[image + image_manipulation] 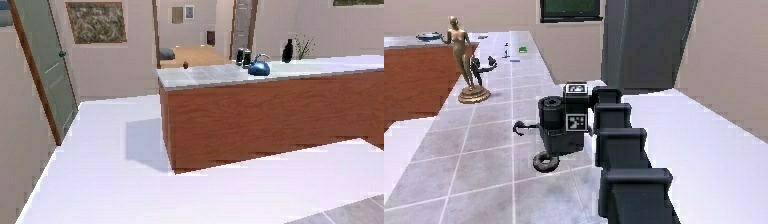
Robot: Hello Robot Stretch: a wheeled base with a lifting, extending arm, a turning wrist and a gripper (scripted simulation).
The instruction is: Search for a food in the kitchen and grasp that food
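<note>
1. Counter with brown sides and a pale top is seen ahead. A tiled top is seen on the arm side. The kitchen is judged reached, with the search under way and no grasp made.
2. Arm is stretched out over the tiled top.
3. Gold statue and blue kettle are noted and ruled out as food.
4. Pincer is seen at the arm's end with a grey-brown ring, like a donut, lying on the tile right by it, so nothing is held. Its spread cannot be told.
5. No sure food is made out. A green speck lies far up the tiled top, well apart from the pincer and beyond the statue. A dark lump sits at the counter's far edge, toward its left end. Either may be food, but neither can be identified.
</note>
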